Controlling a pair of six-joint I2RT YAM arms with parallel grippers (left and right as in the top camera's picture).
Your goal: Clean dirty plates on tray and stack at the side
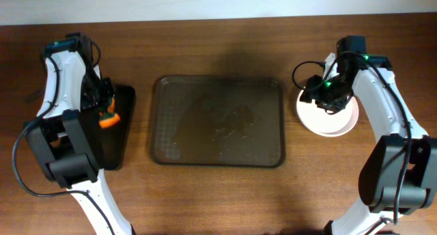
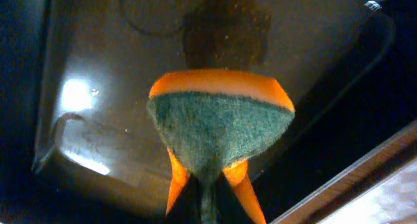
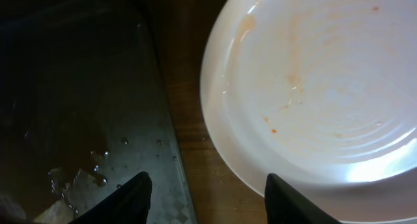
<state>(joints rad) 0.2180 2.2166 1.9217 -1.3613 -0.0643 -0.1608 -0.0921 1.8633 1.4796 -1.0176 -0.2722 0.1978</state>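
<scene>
A white plate (image 1: 329,119) sits on the table to the right of the dark tray (image 1: 217,121); in the right wrist view the plate (image 3: 319,81) shows faint orange smears. My right gripper (image 3: 208,195) is open and empty, low over the gap between the tray's edge (image 3: 156,120) and the plate; the overhead view shows it (image 1: 315,91) at the plate's left rim. My left gripper (image 1: 106,112) is shut on an orange sponge with a green scrub face (image 2: 218,126), held above a small black tray (image 2: 78,68) at the far left.
The small black tray (image 1: 121,136) lies left of the main tray. The main tray holds only water drops and a wet film (image 1: 229,126). Bare wooden table lies in front of both trays.
</scene>
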